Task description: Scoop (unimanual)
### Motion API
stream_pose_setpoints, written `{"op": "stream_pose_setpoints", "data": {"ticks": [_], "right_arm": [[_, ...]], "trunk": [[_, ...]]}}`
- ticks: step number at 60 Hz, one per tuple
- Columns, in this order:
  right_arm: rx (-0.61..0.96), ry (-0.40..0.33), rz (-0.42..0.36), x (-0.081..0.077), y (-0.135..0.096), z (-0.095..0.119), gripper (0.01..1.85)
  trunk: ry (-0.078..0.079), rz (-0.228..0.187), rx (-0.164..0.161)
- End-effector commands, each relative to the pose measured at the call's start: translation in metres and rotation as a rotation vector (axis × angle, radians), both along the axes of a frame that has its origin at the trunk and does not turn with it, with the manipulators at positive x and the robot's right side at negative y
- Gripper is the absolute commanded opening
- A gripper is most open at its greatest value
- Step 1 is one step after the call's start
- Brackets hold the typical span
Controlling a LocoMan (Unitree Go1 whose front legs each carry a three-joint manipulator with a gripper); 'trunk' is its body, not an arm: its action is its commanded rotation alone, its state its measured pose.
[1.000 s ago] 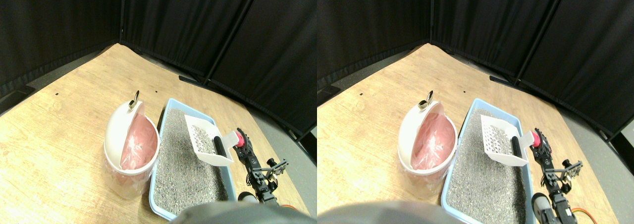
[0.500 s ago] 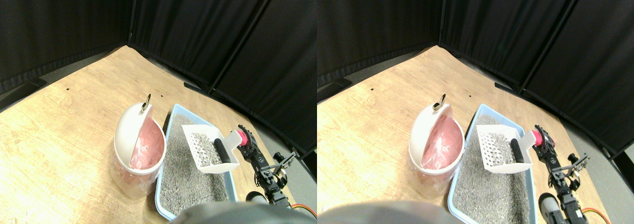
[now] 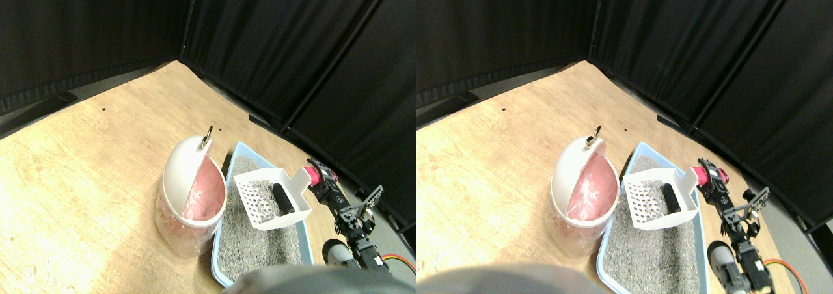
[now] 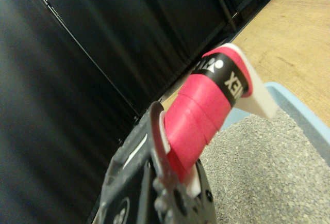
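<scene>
1. The right gripper (image 3: 320, 179) is closed around the pink-wrapped handle (image 3: 310, 174) of a white scoop (image 3: 272, 198); in the wrist view the pink handle (image 4: 198, 118) runs out of the dark jaw frame, clamped at its base.
2. The scoop is lifted clear of the litter and sits above the middle of the blue litter tray (image 3: 224, 282), with its slotted floor tilted towards the bin.
3. Inside the scoop lies a dark cylindrical piece (image 3: 282, 199), against the handle end, with a thin scatter of grey grains beside it on the slots.
4. The tray holds grey granular litter (image 3: 250, 245) spread across its whole floor; in the wrist view the litter (image 4: 263, 167) and the pale blue rim (image 4: 299, 108) show beyond the handle.
5. A white round bin (image 3: 185, 206) stands touching the tray's long side, its swing lid (image 3: 182, 167) tipped up and showing a pink liner bag (image 3: 205, 193). A small metal ring (image 3: 207, 136) stands on the lid's top edge.
6. Everything rests on a light wooden floor (image 3: 84, 177), closed off along its far edges by black curtain panels (image 3: 273, 40).
7. The bin's raised lid stands on the far side of the bin's opening from the scoop.
</scene>
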State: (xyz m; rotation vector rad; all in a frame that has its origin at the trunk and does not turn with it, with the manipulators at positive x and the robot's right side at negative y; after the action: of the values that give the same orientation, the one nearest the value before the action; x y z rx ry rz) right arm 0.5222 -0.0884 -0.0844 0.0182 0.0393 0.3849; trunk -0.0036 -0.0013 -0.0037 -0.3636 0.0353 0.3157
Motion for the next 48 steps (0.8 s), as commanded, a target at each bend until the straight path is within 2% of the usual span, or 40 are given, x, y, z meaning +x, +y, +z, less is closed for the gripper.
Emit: {"op": "stream_pose_setpoints", "data": {"ticks": [1,22,28,48], "right_arm": [[-0.008,-0.045,0.021,0.004,0.004,0.007,0.06],[-0.160,-0.037,0.042,0.013,0.021,0.006,0.06],[-0.166,-0.042,0.078,0.016,0.025,0.007,0.06],[-0.217,-0.067,0.100,0.017,0.039,0.014,0.06]], "trunk": [[0.021,0.025,-0.020],[0.023,0.052,-0.038],[0.019,0.058,-0.042],[0.013,0.076,-0.056]]}}
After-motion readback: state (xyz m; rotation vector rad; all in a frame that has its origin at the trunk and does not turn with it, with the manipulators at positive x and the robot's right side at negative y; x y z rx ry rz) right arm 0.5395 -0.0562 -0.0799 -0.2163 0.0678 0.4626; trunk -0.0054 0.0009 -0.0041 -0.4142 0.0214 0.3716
